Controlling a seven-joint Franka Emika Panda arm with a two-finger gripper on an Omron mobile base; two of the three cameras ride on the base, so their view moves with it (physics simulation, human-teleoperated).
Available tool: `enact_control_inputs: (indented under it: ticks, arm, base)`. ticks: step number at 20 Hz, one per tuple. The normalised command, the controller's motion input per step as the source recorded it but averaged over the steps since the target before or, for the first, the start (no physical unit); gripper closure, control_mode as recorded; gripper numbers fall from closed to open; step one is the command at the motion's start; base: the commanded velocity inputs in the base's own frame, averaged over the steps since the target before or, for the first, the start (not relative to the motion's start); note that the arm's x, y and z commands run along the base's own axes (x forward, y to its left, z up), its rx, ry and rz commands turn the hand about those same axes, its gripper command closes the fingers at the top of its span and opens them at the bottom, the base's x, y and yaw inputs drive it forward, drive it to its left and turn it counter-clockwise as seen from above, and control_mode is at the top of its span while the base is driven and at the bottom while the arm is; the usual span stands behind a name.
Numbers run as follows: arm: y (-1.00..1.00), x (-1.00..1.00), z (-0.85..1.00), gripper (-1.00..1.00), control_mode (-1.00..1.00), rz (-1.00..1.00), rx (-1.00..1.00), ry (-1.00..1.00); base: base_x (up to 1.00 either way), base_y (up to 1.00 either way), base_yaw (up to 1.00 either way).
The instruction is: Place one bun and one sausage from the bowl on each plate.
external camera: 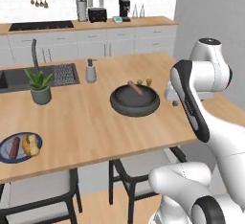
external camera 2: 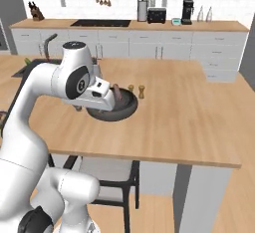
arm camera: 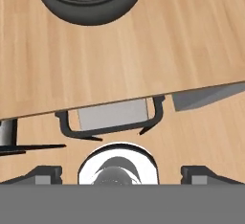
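The dark grey bowl [external camera: 135, 104] [external camera 2: 115, 111] [arm camera: 88, 5] sits mid-counter with a brown sausage [external camera: 135, 88] [external camera 2: 116, 93] lying in it. No bun can be made out inside it. At the counter's near left, a blue plate [external camera: 5, 155] holds a sausage [external camera: 14, 147] and a bun [external camera: 31, 144]. My gripper [external camera: 173, 101] [arm camera: 122, 174] hangs just right of the bowl, above the counter's front edge, largely hidden behind my forearm. Its fingertips [arm camera: 45, 173] stand wide apart with nothing between them, so it is open.
Two small brown shakers [external camera: 144, 81] [external camera 2: 136, 90] stand behind the bowl. A potted plant [external camera: 40, 86], a soap dispenser [external camera: 91, 71] and the sink [external camera: 12, 79] lie to the left. Dark chairs [external camera: 129, 170] [arm camera: 112, 117] are tucked under the counter's front edge.
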Motion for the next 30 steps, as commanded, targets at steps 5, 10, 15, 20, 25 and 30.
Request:
enact_control_inputs:
  ticks: [5, 10, 15, 20, 25, 30]
  arm:
    - [0.00, 0.00, 0.00, -1.00, 1.00, 0.00, 0.00, 0.00]
    - [0.00, 0.00, 0.00, -1.00, 1.00, 0.00, 0.00, 0.00]
    - [0.00, 0.00, 0.00, -1.00, 1.00, 0.00, 0.00, 0.00]
    - [0.00, 0.00, 0.00, -1.00, 1.00, 0.00, 0.00, 0.00]
    - [0.00, 0.00, 0.00, -1.00, 1.00, 0.00, 0.00, 0.00]
    - [0.13, 0.78, 0.00, -1.00, -1.00, -0.01, 0.00, 0.00]
  base:
    - [0.22, -0.52, 0.14]
    - [0.21, -0.08, 0.08]
    - [0.18, 0.37, 0.09]
    - [0.34, 0.34, 0.00]
    - [0.42, 0.12, -0.07]
    - [0.13, 0.03, -0.01]
